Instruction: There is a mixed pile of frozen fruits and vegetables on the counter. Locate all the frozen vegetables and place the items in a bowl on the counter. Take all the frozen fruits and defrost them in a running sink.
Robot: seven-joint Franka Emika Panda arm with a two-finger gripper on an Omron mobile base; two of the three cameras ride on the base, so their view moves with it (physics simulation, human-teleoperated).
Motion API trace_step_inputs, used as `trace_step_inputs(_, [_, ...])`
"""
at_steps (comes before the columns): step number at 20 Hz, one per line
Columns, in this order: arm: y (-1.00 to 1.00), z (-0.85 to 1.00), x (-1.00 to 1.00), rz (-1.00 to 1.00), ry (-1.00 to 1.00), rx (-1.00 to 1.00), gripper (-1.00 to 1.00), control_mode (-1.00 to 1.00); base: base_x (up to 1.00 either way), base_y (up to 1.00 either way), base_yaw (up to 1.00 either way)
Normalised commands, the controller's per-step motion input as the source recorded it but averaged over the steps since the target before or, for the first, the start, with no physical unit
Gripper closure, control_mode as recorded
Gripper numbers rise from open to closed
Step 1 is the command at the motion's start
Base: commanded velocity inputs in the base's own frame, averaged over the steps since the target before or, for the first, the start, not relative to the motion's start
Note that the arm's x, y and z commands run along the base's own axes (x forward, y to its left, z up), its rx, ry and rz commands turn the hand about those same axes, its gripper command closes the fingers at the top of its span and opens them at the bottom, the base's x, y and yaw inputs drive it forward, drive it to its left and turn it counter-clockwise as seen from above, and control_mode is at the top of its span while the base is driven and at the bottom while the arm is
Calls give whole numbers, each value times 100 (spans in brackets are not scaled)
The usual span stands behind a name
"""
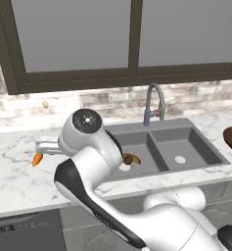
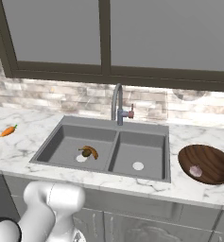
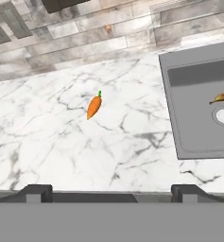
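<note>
Carrot (image 3: 94, 107) is the one piece left out on the bench (image 3: 61, 142), so the step in hand looks like fetching the last vegetable for the bowl (image 2: 217, 160). Banana (image 2: 90, 150) and a dark item beside it, probably the kiwi, already sit in the left basin of the sink (image 2: 104, 151) by the drain; pinkish bulb (image 2: 195, 170) lies inside the bowl at right of the right base frame. Tool (image 3: 108, 191) is fully open, holding nothing, tips at the bottom edge of the hand frame. Carrot sits above and slightly left of centre there, well apart from the tips, green end pointing up-frame. Next move: advance and descend over it, line the jaws across its narrow body, then close.
</note>
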Motion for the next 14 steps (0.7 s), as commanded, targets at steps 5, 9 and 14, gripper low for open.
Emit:
trace_step_inputs(5, [23,-1,24,0,-1,0,-100,-100,0,0,0])
trace_step_inputs(9, [12,0,19,0,0,0,-100,-100,0,0,0])
trace_step_inputs(14, [2,0,13,0,0,0,-100,-100,0,0,0])
